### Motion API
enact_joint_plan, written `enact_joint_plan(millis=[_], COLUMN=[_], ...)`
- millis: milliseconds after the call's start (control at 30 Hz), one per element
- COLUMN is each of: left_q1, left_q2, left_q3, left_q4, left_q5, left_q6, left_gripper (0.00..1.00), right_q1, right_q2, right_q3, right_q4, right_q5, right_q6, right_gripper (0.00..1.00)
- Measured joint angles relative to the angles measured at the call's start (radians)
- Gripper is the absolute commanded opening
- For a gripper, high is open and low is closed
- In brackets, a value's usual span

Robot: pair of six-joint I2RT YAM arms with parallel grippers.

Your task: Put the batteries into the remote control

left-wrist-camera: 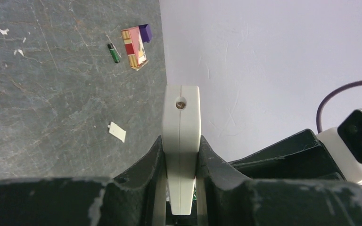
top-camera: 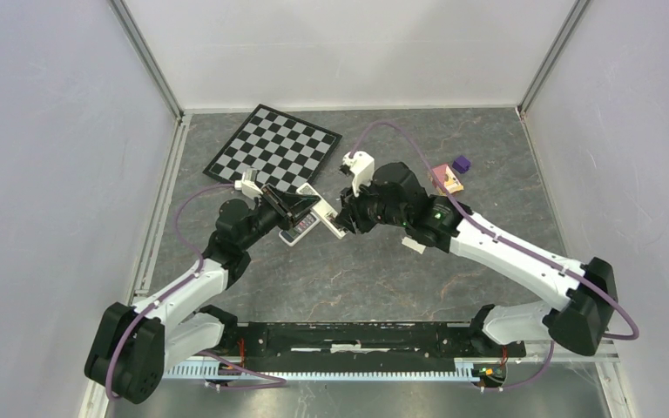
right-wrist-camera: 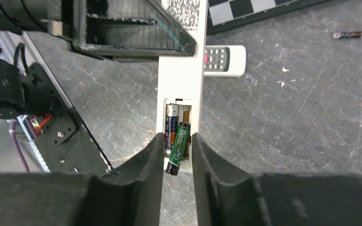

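Note:
My left gripper [left-wrist-camera: 181, 140] is shut on the edges of a white remote control [right-wrist-camera: 179, 80] and holds it above the table. Its back faces up and the battery bay is open. A dark blue battery [right-wrist-camera: 171, 123] lies seated in the bay. Beside it a green battery [right-wrist-camera: 179, 148] sits tilted, its near end sticking out past the bay. My right gripper [right-wrist-camera: 177, 137] straddles that green battery, its jaws slightly wider than the battery. Two more batteries lie on the table, a green one [left-wrist-camera: 114, 52] and a dark one [right-wrist-camera: 346, 34].
A second remote [top-camera: 299, 231] lies buttons-up on the table under the held one. A small white cover piece [left-wrist-camera: 117, 132] lies loose on the table. A pink box [top-camera: 447, 178] and a purple cube [top-camera: 461, 163] sit at the back right. A checkerboard [top-camera: 274, 148] lies at the back left.

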Motion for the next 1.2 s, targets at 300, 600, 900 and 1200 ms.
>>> enact_joint_plan(millis=[300,600,900,1200], left_q1=[0.000,0.000,0.000,0.000], left_q2=[-0.009,-0.069,-0.087,-0.089], left_q3=[0.005,-0.003,-0.007,-0.007], left_q4=[-0.013,0.011,0.009,0.009], left_q5=[-0.002,-0.018,-0.040,-0.039], left_q6=[-0.226,-0.431,-0.523,-0.531], left_gripper=[0.02,0.02,0.02,0.02], right_q1=[0.000,0.000,0.000,0.000], right_q2=[-0.254,-0.359,-0.366,-0.366], right_q3=[-0.106,-0.320,-0.479,-0.492], right_q4=[0.212,0.410,0.604,0.687], right_q5=[0.126,0.172,0.171,0.195], right_q6=[0.235,0.500,0.694,0.771], right_gripper=[0.83,0.90,0.87,0.78])
